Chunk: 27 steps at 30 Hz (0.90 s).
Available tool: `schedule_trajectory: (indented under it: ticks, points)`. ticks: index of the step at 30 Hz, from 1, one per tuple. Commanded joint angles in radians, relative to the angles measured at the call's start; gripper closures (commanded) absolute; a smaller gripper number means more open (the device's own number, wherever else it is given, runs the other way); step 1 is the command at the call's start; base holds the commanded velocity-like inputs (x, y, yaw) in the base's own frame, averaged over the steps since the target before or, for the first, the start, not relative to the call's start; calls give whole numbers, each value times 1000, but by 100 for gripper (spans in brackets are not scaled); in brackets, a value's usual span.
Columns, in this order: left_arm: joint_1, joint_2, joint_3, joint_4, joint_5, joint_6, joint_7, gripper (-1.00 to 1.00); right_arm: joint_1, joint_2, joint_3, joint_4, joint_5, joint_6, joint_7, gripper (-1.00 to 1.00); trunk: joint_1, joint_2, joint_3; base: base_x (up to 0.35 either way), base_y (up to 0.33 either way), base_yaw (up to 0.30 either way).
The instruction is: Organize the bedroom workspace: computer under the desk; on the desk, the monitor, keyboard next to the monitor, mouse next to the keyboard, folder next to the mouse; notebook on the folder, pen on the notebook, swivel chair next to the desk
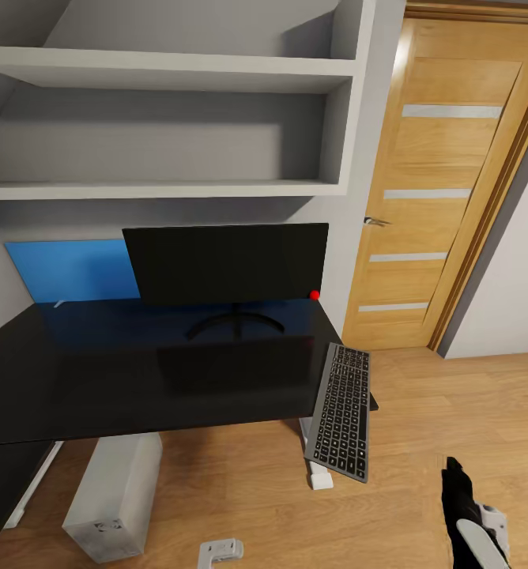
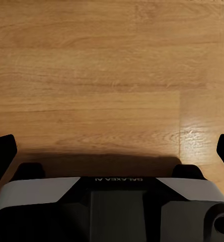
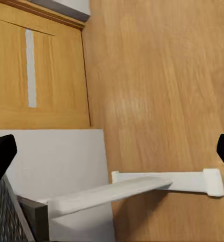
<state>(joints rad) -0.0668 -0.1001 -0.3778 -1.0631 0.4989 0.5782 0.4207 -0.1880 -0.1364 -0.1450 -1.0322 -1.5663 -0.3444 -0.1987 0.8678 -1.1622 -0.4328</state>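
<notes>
Two deep grey shelves point(image 1: 169, 71) are set into the wall, one above the other, and both stand bare. To their right is a light wooden door point(image 1: 438, 190) with four pale horizontal strips down its panel, a small metal handle point(image 1: 377, 221) on its left edge and a darker wooden frame point(image 1: 497, 197) around it. A light wood plank floor point(image 1: 454, 403) runs out from the foot of the door, with a grey wall point(image 1: 513, 276) beside the frame.
</notes>
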Motion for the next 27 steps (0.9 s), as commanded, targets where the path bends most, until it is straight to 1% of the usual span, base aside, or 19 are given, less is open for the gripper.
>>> schedule_trajectory:
  ticks: [1, 2, 3, 4, 5, 7, 8, 9, 10, 13, 14, 15, 16, 18, 19, 21, 24, 25, 27]
  points:
    - [-1, 2, 12, -2, 10, 2, 10, -100, -82, -61, 3, 245, 35, -9, -64, -100, 0, -1, -1, 0, 0, 0]
    - [-1, 2, 13, -2, 10, 2, 10, -100, -98, -64, 3, 292, 56, -10, -68, -100, 0, -1, -1, 0, 0, 0]
    - [-1, 2, 15, -2, 10, 2, 10, -100, -131, -69, 4, 388, 113, -12, -72, -100, 0, -1, -1, 0, 0, 0]
    - [-1, 2, 16, -2, 10, 1, 10, -100, -149, -71, 4, 435, 149, -13, -74, -100, 0, -1, -1, 0, 0, 0]
    - [-1, 3, 18, -2, 10, -3, 10, -100, -181, -72, 4, 531, 264, -16, -76, -100, 0, -1, -1, 0, 0, 0]
    - [-1, 6, 20, -2, 10, -11, 10, -100, -204, -70, 4, 607, 392, -24, -77, -100, 0, -1, -1, 0, 0, 0]
    - [-1, 7, 21, -2, 10, -16, 10, -100, -213, -67, 4, 636, 447, -28, -77, -100, 0, -1, -1, 0, 0, 0]
    - [-1, 11, 22, 0, 10, -31, 10, -100, -229, -51, 2, 709, 585, -41, -78, -100, 0, -1, -1, 0, 0, 0]
    - [-1, 15, 23, 1, 10, -38, 9, -100, -235, -33, 1, 759, 660, -47, -78, -100, 0, -1, -1, 0, 0, 0]
    - [-1, 19, 23, 8, 11, -46, 9, -100, -241, -7, 2, 834, 751, -56, -79, -100, 0, -1, -1, 0, 0, 0]
    - [-1, 19, 23, 8, 11, -46, 9, -100, -241, -7, 2, 834, 751, -56, -79, -100, 0, -1, -1, 0, 0, 0]
    - [-1, 21, 22, 12, 11, -47, 9, -100, -242, -1, 2, 855, 776, -61, -79, -100, 0, -1, -1, 0, 0, 0]
    - [-1, 47, 21, 43, 11, -64, 9, -100, -244, 18, 3, 918, 871, -118, -79, -100, 0, -1, -1, 0, 0, 0]
    - [-1, 53, 21, 52, 11, -73, 9, -100, -245, 22, 3, 927, 880, -127, -79, -100, 0, -1, -1, 0, 0, 0]
    - [-1, 63, 21, 84, 11, -111, 9, -100, -245, 30, 7, 944, 880, -138, -80, -100, 0, -1, -1, 0, 0, 0]
    - [-1, 70, 21, 122, 12, -155, 8, -100, -246, 34, 9, 954, 878, -150, -80, -100, 0, -1, -1, 0, 0, 0]
    - [-1, 74, 19, 198, 12, -224, 7, -100, -246, 37, 10, 964, 877, -176, -80, -100, 0, -1, -1, 0, 0, 0]
    - [-1, 76, 18, 256, 11, -270, 5, -100, -246, 38, 11, 968, 876, -194, -80, -100, 0, -1, -1, 0, 0, 0]
    - [-1, 76, 17, 304, 10, -315, 4, -100, -246, 39, 12, 970, 877, -207, -80, -100, 0, -1, -1, 0, 0, 0]
